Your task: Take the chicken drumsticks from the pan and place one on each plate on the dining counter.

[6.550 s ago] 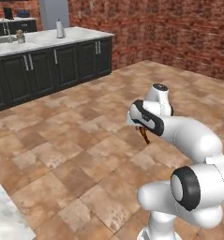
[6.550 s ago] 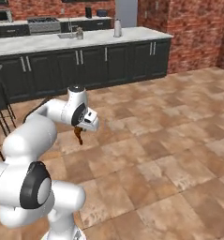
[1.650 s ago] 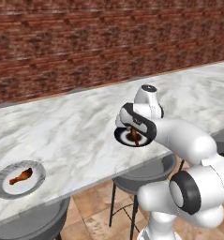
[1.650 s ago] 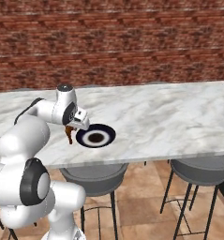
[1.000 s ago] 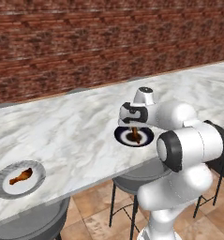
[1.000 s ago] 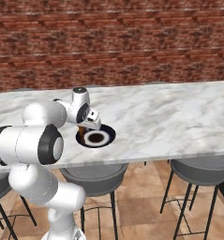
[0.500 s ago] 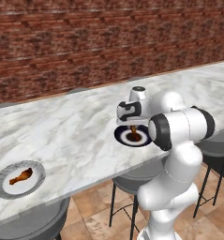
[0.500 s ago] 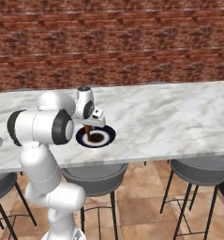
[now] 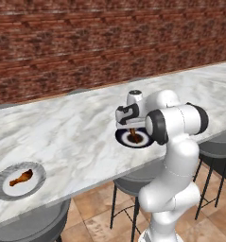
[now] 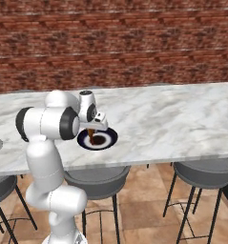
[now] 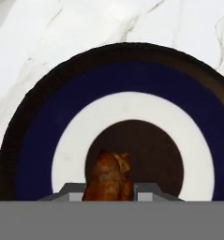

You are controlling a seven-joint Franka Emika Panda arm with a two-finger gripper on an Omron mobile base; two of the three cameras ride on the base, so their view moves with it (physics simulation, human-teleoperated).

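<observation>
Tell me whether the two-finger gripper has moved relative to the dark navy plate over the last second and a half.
Yes. The gripper, shut on the orange-brown drumstick, has come from the dark navy plate's left edge to over its centre.

White arm folded forward, wrist pointing straight down, jaws closed around a drumstick

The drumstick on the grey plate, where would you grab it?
Grab the drumstick from above, at the thick meaty end. It lies flat in the grey plate, thin bone end pointing toward the plate's left edge, so the fat part gives more to pinch. The tool already holds the other drumstick that way.
</observation>
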